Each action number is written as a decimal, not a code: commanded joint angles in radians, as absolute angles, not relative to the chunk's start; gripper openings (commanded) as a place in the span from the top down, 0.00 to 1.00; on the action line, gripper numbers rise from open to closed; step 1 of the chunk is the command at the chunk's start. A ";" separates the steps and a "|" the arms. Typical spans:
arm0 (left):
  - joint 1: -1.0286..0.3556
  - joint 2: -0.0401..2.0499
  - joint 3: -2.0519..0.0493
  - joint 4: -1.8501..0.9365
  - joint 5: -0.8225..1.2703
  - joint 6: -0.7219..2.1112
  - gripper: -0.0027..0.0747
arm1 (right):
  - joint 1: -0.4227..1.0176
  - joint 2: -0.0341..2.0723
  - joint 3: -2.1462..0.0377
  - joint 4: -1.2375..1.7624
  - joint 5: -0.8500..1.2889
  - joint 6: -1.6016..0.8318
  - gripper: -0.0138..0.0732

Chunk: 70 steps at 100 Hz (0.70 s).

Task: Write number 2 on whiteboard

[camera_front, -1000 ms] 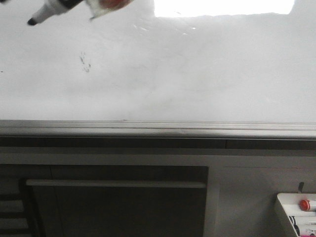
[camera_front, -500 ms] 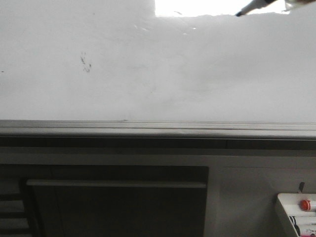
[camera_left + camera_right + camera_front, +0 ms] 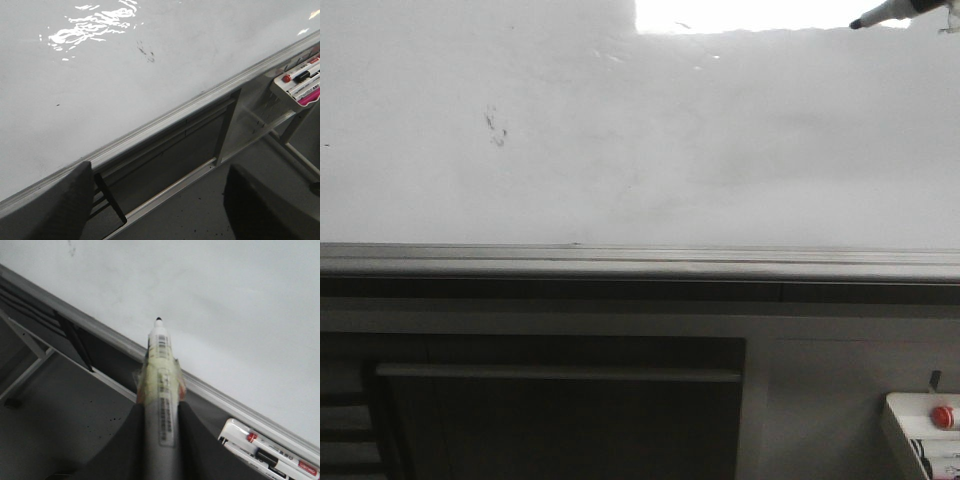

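Observation:
The whiteboard (image 3: 620, 130) fills the upper front view, with a glare patch (image 3: 740, 12) at its top edge. No number 2 shows on it in any view, only a small dark smudge (image 3: 495, 127). My right gripper (image 3: 160, 407) is shut on a black-tipped marker (image 3: 161, 370), whose tip (image 3: 856, 24) shows at the top right of the front view. I cannot tell whether the tip touches the board. My left gripper (image 3: 157, 200) is open and empty, below the board's grey rail (image 3: 165, 117).
The grey bottom rail (image 3: 640, 260) runs across the front view, with a dark frame and bar (image 3: 555, 373) below it. A small white tray (image 3: 910, 425) with a red-capped item (image 3: 944, 415) sits at the lower right and also shows in the wrist views (image 3: 295, 82) (image 3: 270, 450).
The marker moved from the top left of the front view across to the top right, then a little further right. No new mark appeared on the board.

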<state>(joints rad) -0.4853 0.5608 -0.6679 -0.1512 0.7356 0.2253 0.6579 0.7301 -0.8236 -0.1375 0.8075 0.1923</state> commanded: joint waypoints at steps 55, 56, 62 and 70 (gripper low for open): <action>-0.483 0.562 -0.693 -0.123 0.663 0.215 0.32 | 0.344 1.113 -1.199 0.388 1.009 -0.261 0.80; -0.483 0.562 -0.693 -0.123 0.663 0.215 0.32 | 0.340 1.126 -1.208 0.398 1.016 -0.284 0.80; -0.483 0.562 -0.693 -0.123 0.663 0.215 0.32 | 0.333 1.173 -1.236 0.478 1.022 -0.368 0.80; -0.483 0.562 -0.693 -0.123 0.663 0.215 0.32 | 0.335 1.229 -1.266 0.566 1.025 -0.454 0.80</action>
